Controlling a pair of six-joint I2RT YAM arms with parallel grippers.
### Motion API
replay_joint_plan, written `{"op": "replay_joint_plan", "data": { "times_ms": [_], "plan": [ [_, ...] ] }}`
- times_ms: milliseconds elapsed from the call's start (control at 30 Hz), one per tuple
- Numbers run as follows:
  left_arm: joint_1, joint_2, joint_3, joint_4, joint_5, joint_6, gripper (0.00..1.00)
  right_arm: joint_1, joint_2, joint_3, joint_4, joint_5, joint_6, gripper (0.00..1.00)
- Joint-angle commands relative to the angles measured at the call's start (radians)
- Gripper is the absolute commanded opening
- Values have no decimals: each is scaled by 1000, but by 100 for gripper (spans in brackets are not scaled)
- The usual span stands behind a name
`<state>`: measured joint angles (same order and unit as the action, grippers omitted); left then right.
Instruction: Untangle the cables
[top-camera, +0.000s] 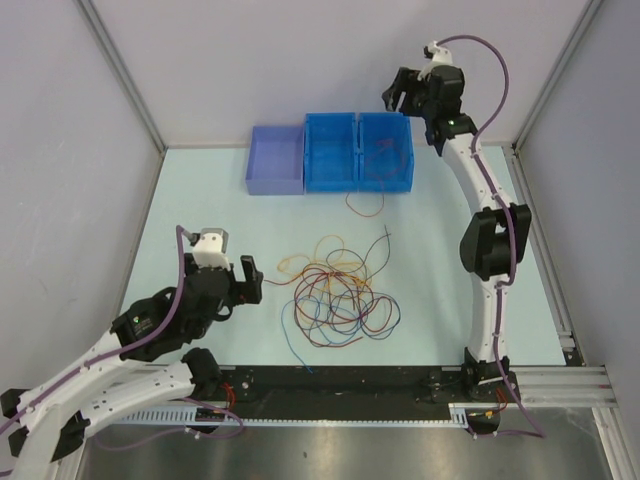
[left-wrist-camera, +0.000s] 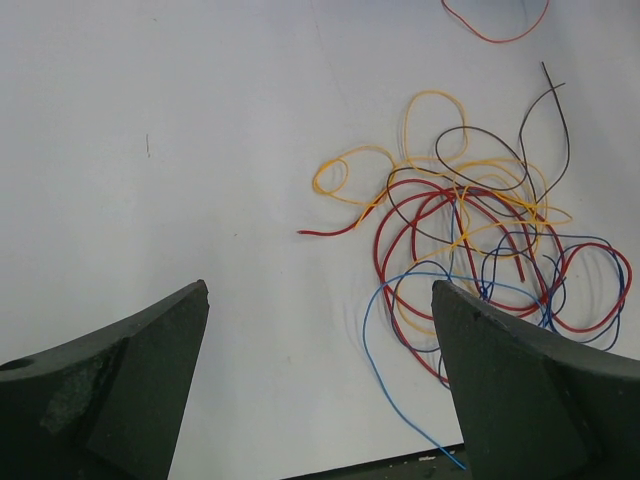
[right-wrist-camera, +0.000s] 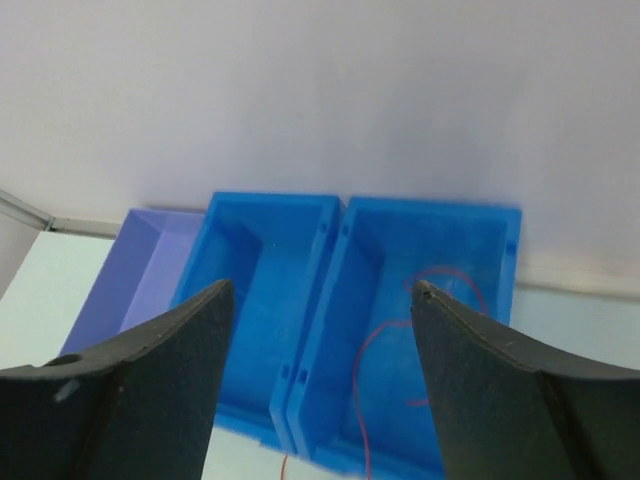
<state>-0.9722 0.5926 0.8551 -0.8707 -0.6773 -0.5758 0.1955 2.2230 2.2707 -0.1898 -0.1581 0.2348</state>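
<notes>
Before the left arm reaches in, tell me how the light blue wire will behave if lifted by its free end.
Probably floppy: the light blue wire lies in loose curves, so it should droop. Likely light, being so thin. It may drag the tangle along, since its far part threads through it.

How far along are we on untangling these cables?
Done: one red cable lies in the right blue bin, tail hanging over the front. In hand: nothing; the right end effector is open and empty above that bin, the left end effector open beside the tangle. Left: that whole tangle of red, yellow, black and blue strands.
</notes>
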Motion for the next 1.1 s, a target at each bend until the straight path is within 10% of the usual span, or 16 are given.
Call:
{"op": "replay_joint_plan", "data": {
  "times_ms": [0, 400, 1067],
  "plan": [
    [15, -20, 10, 15, -11, 1, 98, 24, -189, -224, -50, 104, 92, 72],
    [43, -31, 7, 24, 2, 11, 98, 128, -381, -781, -51, 121, 187, 60],
    [64, -48, 4, 33, 8, 16, 98, 84, -137, -688, -25, 78, 228, 42]
  ]
}}
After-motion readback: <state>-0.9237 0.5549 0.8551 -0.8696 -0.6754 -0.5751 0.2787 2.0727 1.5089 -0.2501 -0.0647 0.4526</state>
